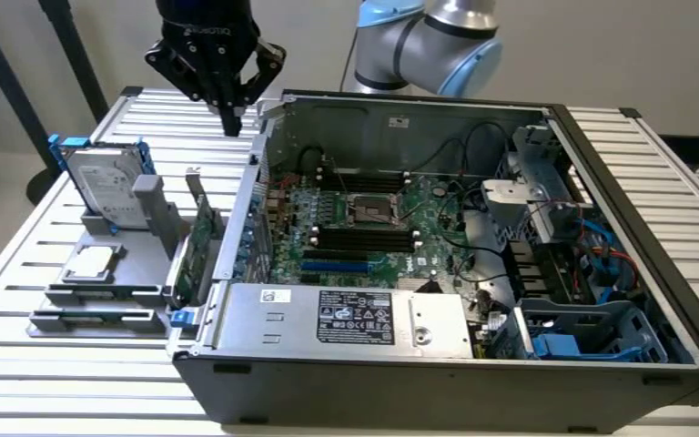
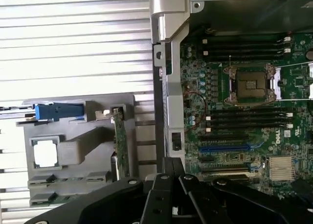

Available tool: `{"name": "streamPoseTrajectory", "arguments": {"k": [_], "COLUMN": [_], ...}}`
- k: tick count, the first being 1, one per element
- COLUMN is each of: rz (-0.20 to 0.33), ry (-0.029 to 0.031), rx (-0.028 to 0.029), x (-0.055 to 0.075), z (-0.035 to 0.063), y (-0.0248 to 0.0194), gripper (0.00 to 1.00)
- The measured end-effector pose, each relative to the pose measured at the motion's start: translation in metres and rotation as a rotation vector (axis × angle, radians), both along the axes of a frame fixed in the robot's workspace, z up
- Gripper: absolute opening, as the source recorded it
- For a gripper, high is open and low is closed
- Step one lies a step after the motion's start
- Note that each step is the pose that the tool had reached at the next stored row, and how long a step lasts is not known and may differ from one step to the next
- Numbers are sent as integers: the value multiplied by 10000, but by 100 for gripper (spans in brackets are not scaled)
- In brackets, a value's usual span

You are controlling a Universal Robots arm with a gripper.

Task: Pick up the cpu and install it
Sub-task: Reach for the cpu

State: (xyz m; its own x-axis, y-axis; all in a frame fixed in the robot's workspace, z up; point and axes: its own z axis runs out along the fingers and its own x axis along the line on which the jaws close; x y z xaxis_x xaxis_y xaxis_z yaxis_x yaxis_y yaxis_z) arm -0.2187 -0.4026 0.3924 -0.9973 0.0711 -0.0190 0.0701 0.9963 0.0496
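The cpu [image 1: 92, 262] is a small silver square chip lying flat in a recess of the grey holder [image 1: 131, 293] on the slatted table, at the exterior view's left. The wrist view also has the cpu [image 2: 45, 153] in that holder. My black gripper [image 1: 232, 126] hangs high over the table's back, beside the computer case's rear left corner and well away from the cpu. Its fingers [image 2: 170, 171] are together with nothing between them. The open cpu socket [image 1: 374, 211] sits on the green motherboard [image 2: 251, 84] inside the case.
A silver hard drive in a blue frame [image 1: 106, 182] stands upright on the holder. A green card [image 1: 207, 241] stands on edge next to the case wall, and memory sticks [image 1: 95, 319] lie at the holder's front. The open case [image 1: 447, 355] holds cables and a drive cage.
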Motion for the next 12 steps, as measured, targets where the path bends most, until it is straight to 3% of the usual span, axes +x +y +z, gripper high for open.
{"name": "streamPoseTrajectory", "arguments": {"k": [12], "rz": [-2], "ry": [1], "rx": [-29], "x": [-547], "z": [-5], "y": [-10], "gripper": [11]}}
